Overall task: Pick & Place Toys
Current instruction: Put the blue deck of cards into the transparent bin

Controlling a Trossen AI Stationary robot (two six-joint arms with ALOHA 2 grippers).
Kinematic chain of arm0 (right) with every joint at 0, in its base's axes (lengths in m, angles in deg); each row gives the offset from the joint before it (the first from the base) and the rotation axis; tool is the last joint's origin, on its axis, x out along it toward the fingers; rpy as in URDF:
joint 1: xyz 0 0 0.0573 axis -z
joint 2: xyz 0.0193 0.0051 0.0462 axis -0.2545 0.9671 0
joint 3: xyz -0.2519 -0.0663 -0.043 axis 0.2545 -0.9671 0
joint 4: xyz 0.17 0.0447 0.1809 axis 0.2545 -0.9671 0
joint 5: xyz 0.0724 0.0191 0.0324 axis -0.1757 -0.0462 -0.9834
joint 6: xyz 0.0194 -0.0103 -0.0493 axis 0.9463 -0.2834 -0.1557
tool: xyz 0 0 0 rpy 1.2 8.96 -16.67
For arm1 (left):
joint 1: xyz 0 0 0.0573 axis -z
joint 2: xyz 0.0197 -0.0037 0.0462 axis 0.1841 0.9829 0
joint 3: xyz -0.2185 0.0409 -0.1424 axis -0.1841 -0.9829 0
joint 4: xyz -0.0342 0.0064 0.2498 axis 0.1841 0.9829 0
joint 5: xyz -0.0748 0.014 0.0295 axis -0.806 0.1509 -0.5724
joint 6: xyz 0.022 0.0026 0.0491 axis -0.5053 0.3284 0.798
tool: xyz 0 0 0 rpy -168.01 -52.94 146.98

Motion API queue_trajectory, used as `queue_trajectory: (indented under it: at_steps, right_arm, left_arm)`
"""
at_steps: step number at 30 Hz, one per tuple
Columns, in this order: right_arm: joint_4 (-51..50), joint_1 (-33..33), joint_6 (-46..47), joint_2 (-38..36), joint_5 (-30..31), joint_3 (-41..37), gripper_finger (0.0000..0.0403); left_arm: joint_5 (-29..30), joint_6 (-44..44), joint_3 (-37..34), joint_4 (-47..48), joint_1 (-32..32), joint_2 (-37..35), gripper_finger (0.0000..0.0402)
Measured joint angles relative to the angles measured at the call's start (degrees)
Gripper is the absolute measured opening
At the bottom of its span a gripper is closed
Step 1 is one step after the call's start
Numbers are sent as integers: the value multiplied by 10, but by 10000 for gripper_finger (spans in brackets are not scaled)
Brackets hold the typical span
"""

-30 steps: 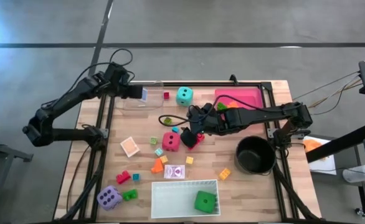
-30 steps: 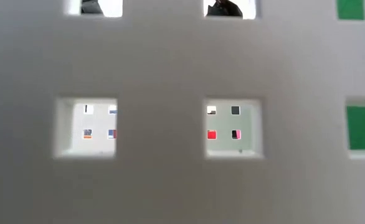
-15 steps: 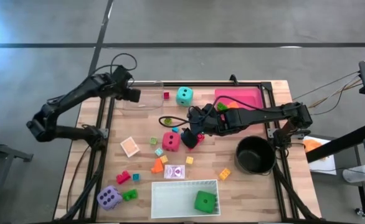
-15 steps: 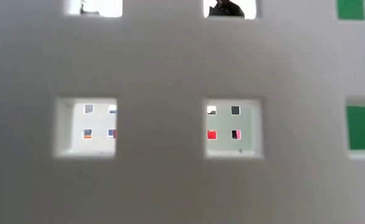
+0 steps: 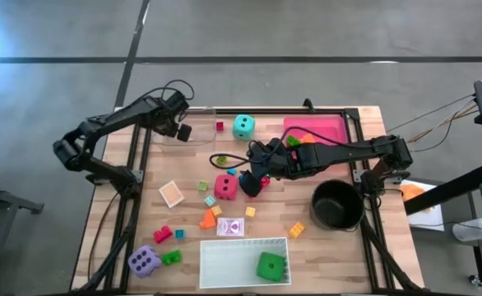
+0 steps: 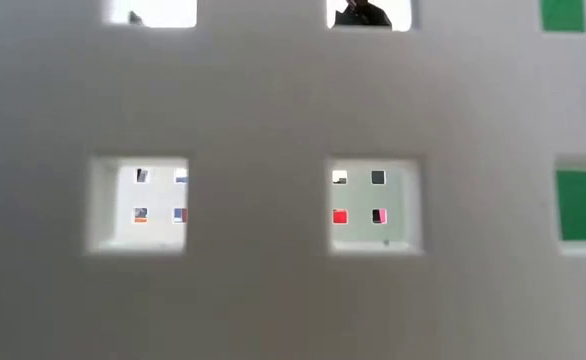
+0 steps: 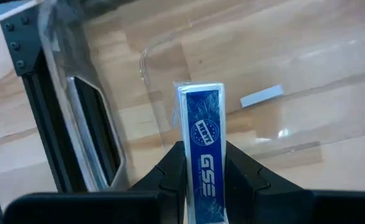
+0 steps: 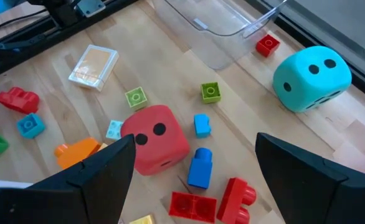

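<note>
Placing step, as we judge it. The left claw (image 7: 202, 163) is clamped on a blue card pack (image 7: 202, 149), held on edge above the clear tray (image 5: 183, 131) at the bench's (image 5: 323, 247) far left corner. We judge that the next move calls for lowering the pack inside the tray's walls before the fingers part, lest it tip over the rim.

The left arm folds back on itself, elbow out past the bench edge, wrist reaching in over the tray. The right arm stretches low across the middle of the bench; the right claw (image 5: 256, 173) hovers with fingers wide apart just beside the red die (image 8: 156, 139), holding nothing.

The remaining toys lie scattered: the teal die (image 5: 243, 126) near the far edge, the purple die (image 5: 144, 261) at the near left, the green die (image 5: 271, 266) inside the white tray (image 5: 216, 255), with small blocks strewn between. The low view is blocked by that tray's perforated wall.
</note>
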Motion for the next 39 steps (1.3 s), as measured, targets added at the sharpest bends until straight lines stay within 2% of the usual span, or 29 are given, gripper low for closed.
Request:
queue_trajectory:
  at_steps: [9, 18, 27, 39]
  right_arm:
    - [0, 0, 8, 0, 0, 0, 323]
    - [0, 0, 11, 0, 0, 0, 323]
    - [0, 0, 11, 0, 0, 0, 323]
    - [0, 0, 11, 0, 0, 0, 323]
  left_arm:
    - [-8, 10, -1, 6, -31, 7, 66]
    - [-66, 7, -1, -1, -78, 5, 66]
    - [-106, 6, -3, -12, -90, 4, 66]
    - [-175, 1, -65, -81, -94, -21, 66]
